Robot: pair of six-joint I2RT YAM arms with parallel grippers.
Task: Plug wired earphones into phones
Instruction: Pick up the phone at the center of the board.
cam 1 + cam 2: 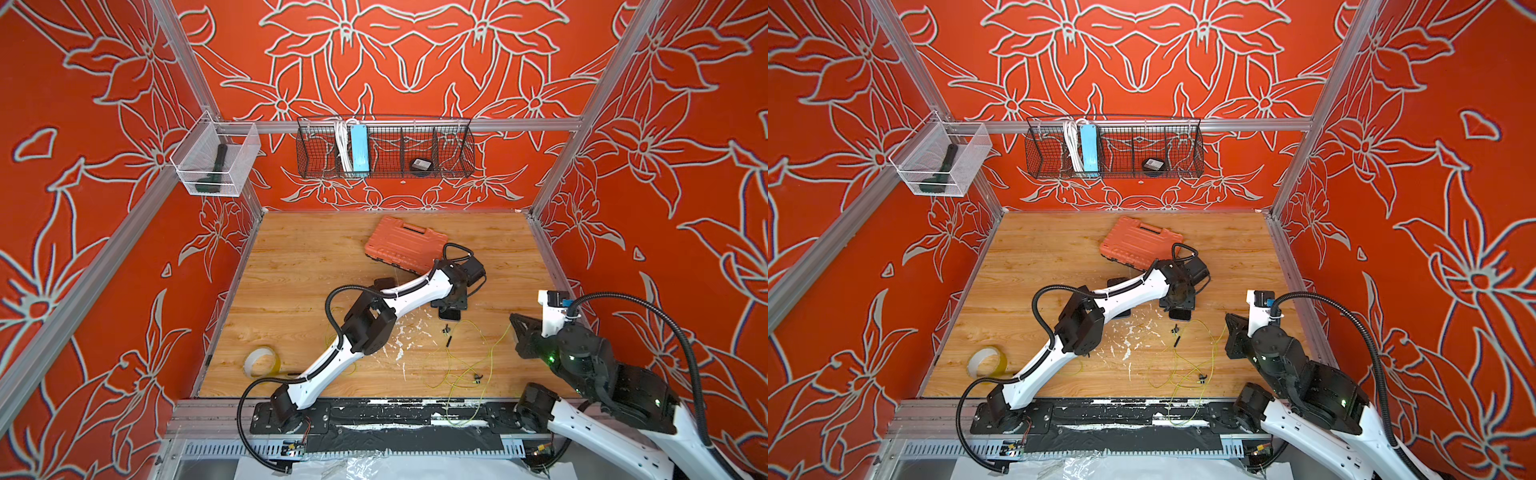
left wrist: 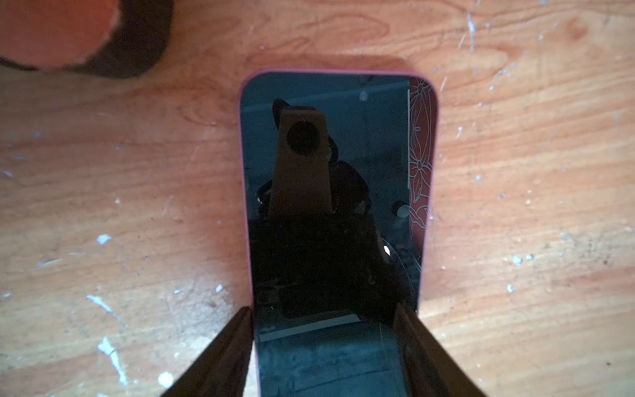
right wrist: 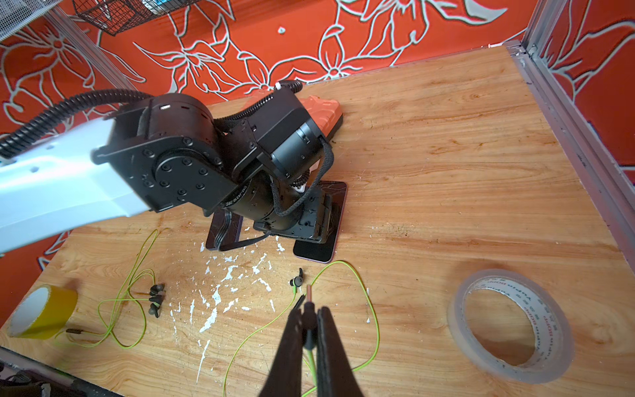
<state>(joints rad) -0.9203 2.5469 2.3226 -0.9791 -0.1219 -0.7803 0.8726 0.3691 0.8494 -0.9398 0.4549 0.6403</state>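
Observation:
One phone (image 2: 330, 206), black with a glossy screen, lies flat on the wooden table (image 1: 291, 270). My left gripper (image 2: 323, 309) is right above it, open, with one finger at each long edge. In both top views the wrist hides most of this phone (image 1: 451, 314). The other phone (image 3: 223, 233) lies beside it, partly under the left arm. My right gripper (image 3: 311, 319) is shut on the black plug of one set of earphones (image 1: 465, 365); the plug's metal tip points toward the phone (image 3: 319, 252). The second set of earphones (image 3: 137, 275) lies loose near the yellow tape.
An orange ribbed case (image 1: 405, 243) sits behind the left wrist. A yellow tape roll (image 1: 262, 361) lies front left, and a clear tape roll (image 3: 512, 326) lies beside my right gripper. White flecks dot the table's middle. A wire basket (image 1: 384, 149) and a clear bin (image 1: 216, 158) hang on the walls.

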